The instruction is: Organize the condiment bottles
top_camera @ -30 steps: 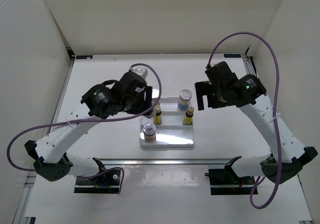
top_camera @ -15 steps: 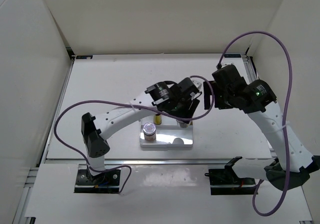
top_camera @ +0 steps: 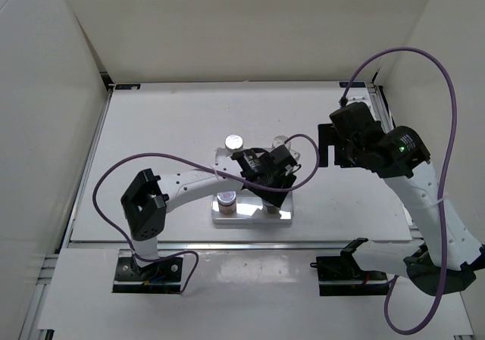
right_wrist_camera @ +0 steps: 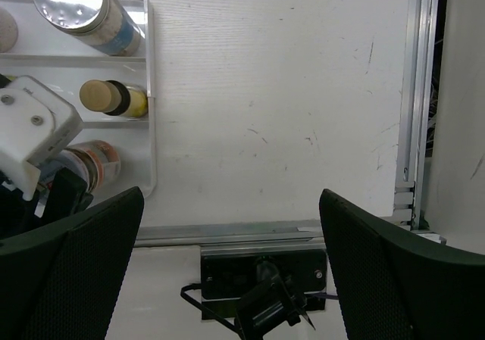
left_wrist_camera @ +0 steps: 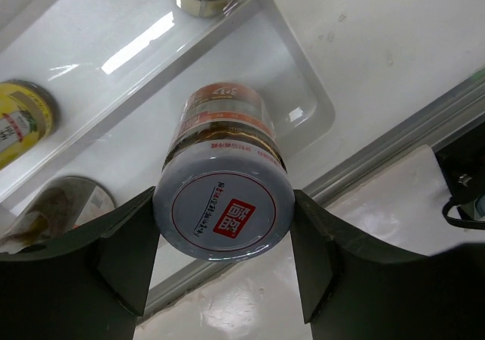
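1. Jar [left_wrist_camera: 223,181] with the reddish label: it stands upright, silver lid up, straight below the left gripper [left_wrist_camera: 223,223] and over the right end of the nearest row of the tray [top_camera: 250,219]. The two fingers [left_wrist_camera: 125,257] press on either side of the lid, closed just to its width. Whether the base touches the tray floor cannot be told. Setting it down looks like a short straight drop, then opening.
2. In the same near row, at the left end, sits the second jar [top_camera: 226,198], apart from the held one.
3. One row back lies a yellow bottle [right_wrist_camera: 114,98], just behind the held jar.
4. At the far side stand the tall bottles [top_camera: 234,141].
5. Off to the right, the right gripper [right_wrist_camera: 231,196] hangs over bare table [right_wrist_camera: 265,90], spread wide and holding nothing. The left arm is plainly the nearer one.
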You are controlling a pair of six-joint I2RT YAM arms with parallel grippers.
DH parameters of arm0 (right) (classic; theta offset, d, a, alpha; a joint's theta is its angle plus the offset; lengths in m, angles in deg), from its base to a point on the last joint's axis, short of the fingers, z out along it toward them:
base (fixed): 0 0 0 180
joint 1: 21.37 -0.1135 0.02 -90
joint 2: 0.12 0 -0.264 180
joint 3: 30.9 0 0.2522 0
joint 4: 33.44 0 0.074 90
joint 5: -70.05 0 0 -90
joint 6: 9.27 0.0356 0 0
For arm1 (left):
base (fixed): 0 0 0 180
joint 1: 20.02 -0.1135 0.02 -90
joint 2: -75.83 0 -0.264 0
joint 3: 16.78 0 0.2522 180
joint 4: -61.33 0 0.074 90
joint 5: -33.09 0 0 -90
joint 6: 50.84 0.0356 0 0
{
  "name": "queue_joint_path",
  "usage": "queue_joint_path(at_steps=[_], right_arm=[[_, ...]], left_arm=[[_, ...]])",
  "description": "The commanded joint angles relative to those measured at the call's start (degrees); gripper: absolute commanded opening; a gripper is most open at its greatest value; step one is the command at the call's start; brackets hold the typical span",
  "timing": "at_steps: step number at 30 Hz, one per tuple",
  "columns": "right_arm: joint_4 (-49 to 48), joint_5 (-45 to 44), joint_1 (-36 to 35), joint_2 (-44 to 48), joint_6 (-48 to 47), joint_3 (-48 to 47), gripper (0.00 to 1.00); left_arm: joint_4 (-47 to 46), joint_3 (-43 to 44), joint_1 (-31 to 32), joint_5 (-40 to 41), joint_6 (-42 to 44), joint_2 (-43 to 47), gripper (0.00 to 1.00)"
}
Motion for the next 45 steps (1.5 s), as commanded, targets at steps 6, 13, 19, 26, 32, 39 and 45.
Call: queue_joint_path(at_steps=[6, 13, 19, 26, 32, 39, 45], right_arm=[[3.2, -1.0, 0.0, 1.0, 0.8, -3.1, 1.0], [1.9, -5.0, 0.0, 2.9, 2.9, -3.1, 1.0], [-6.8, -2.5, 0.0, 5.5, -1.4, -1.8, 1.0], [-4.3, -4.4, 0.0, -2.7, -3.3, -6.7, 1.0], [-3.3, 3.0, 0.0, -8.1, -9.7, -11.0, 1.0], [-8.4, 12.8, 0.0, -4.6, -10.0, -6.3, 1.0], [-8.4, 10.5, 0.0, -4.0, -12.1, -5.1, 1.0]], left_arm=[[-9.0, -2.9, 0.6, -1.5, 1.6, -0.5, 0.11], [-8.4, -1.0, 0.6, -2.6, 3.4, 0.6, 0.67], [-3.8, 1.5, 0.6, -1.9, 2.9, 5.8, 1.0], [1.7, 8.2, 0.6, 8.2, 3.2, 19.3, 1.0], [1.7, 5.3, 0.6, 33.3, 5.1, 35.3, 1.0], [1.7, -15.0, -8.4, 46.0, -1.0, 56.0, 1.0], [6.0, -19.5, -10.8, 49.2, 1.2, 61.7, 1.0]])
